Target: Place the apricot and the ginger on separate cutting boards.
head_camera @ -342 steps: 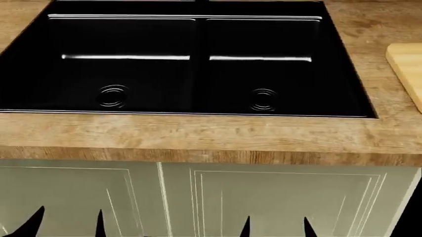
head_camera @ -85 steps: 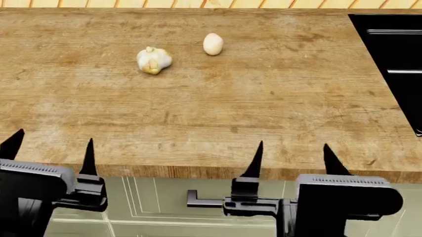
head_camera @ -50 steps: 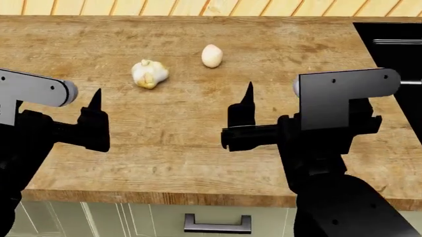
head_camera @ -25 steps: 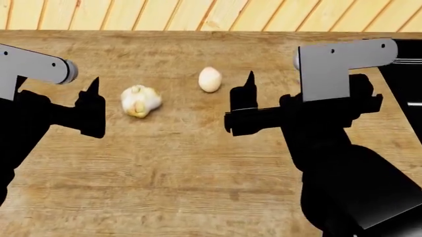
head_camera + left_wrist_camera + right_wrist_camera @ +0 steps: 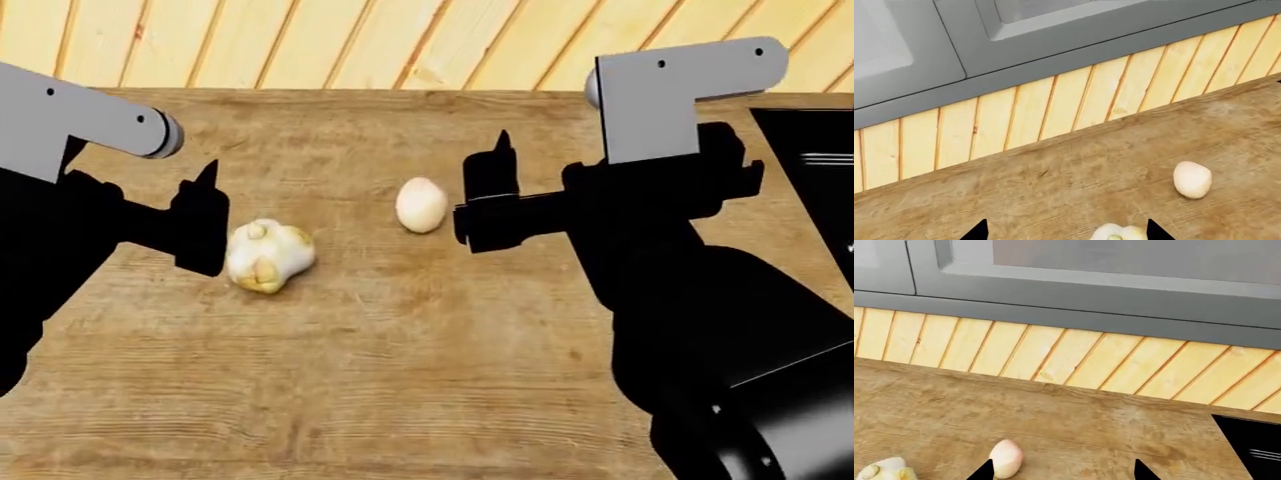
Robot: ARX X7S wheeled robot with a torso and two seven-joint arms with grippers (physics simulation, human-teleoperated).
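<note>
The ginger (image 5: pixel 270 256), a lumpy whitish root with tan knobs, lies on the wooden counter (image 5: pixel 400 380). The apricot (image 5: pixel 422 205), smooth and cream-pink, lies a little to its right and farther back. My left gripper (image 5: pixel 1065 231) is open just short of the ginger (image 5: pixel 1119 233), which shows low between the fingertips, nearer one of them. In the head view a left finger (image 5: pixel 203 218) stands right beside the ginger. My right gripper (image 5: pixel 1063 470) is open with the apricot (image 5: pixel 1005 458) next to one fingertip. Neither gripper holds anything. The cutting boards are out of view.
A black sink (image 5: pixel 814 150) cuts into the counter at the right edge. A pale wood-slat backsplash (image 5: pixel 334 45) runs along the back, with grey cabinets (image 5: pixel 1054 35) above it. My right arm's bulk (image 5: pixel 721 330) covers the counter's right front.
The view went from the sink to this stretch of counter. Both arms rose from below the counter edge and moved forward, ending beside the ginger and the apricot.
</note>
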